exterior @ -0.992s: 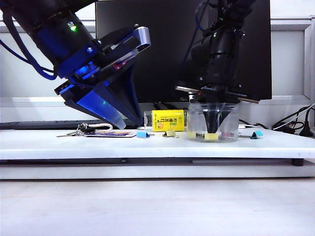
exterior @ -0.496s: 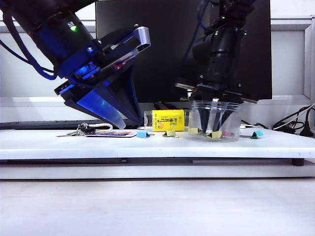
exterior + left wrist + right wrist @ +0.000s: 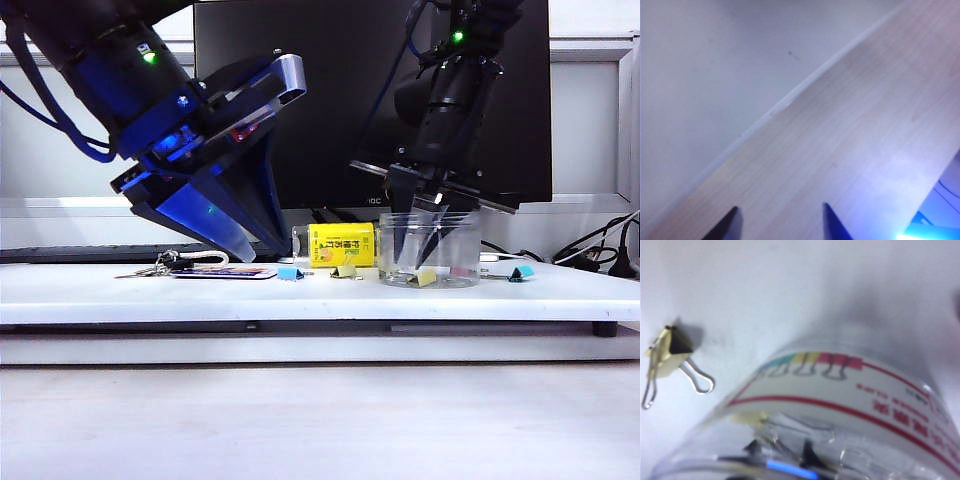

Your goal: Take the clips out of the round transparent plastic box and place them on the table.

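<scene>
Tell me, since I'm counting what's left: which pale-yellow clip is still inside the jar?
The pale-yellow clip beneath the right gripper lies inside the round transparent plastic box. The other yellow clip sits out on the table, beside the yellow packet.

Exterior view: evenly bright, sharp; the dark monitor behind showed no glare, and blue and green lights glowed on the left hand.
Left wrist view: soft and washed out, with a violet-blue cast strongest beside the hand.
Right wrist view: blurred; the round transparent plastic box smeared, one clip outside it sharper, casting a short shadow on the table.
</scene>
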You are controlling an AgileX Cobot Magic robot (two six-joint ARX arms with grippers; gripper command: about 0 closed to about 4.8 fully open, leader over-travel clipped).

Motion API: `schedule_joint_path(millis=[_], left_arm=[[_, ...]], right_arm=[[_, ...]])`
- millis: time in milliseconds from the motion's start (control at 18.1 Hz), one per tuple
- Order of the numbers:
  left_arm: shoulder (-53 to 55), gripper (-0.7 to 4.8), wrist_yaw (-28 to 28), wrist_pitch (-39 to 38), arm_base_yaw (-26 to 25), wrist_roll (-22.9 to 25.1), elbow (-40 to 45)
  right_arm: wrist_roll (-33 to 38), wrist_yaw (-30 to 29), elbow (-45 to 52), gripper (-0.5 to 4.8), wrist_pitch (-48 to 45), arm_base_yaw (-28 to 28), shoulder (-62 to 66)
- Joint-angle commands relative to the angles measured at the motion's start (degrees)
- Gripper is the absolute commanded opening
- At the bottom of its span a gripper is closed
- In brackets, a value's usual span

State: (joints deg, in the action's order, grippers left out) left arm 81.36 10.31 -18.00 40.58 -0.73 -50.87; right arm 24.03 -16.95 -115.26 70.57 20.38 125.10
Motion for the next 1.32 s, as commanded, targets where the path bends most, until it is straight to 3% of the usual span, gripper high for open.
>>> schedule_joint_path(millis=[55,276,496,937,1323], left_arm=[[-0.2,2.14,0.2,0.5,0.0,0.3,-0.1],[-0.2,2.14,0.2,0.5,0.0,0.6,-0.1],[-0.2,2.14,0.2,0.7,0.0,1.4,-0.1],[-0.2,2.14,0.2,1.5,0.0,1.6,-0.1],[-0.2,2.14,0.5,1.4,0.0,2.5,-0.1]], right_arm=[[-0.6,0.5,-0.2,1.13,0.0,0.0,-0.4],[-10.0,2.4,-0.2,1.13,1.6,0.0,-0.4],[-22.9,12.7,-0.2,1.13,7.7,0.0,-0.4],[-29.4,13.5,-2.6,1.13,7.7,0.1,-1.1],[-41.0,13.4,-2.6,1.12,8.7,3.0,-1.1]])
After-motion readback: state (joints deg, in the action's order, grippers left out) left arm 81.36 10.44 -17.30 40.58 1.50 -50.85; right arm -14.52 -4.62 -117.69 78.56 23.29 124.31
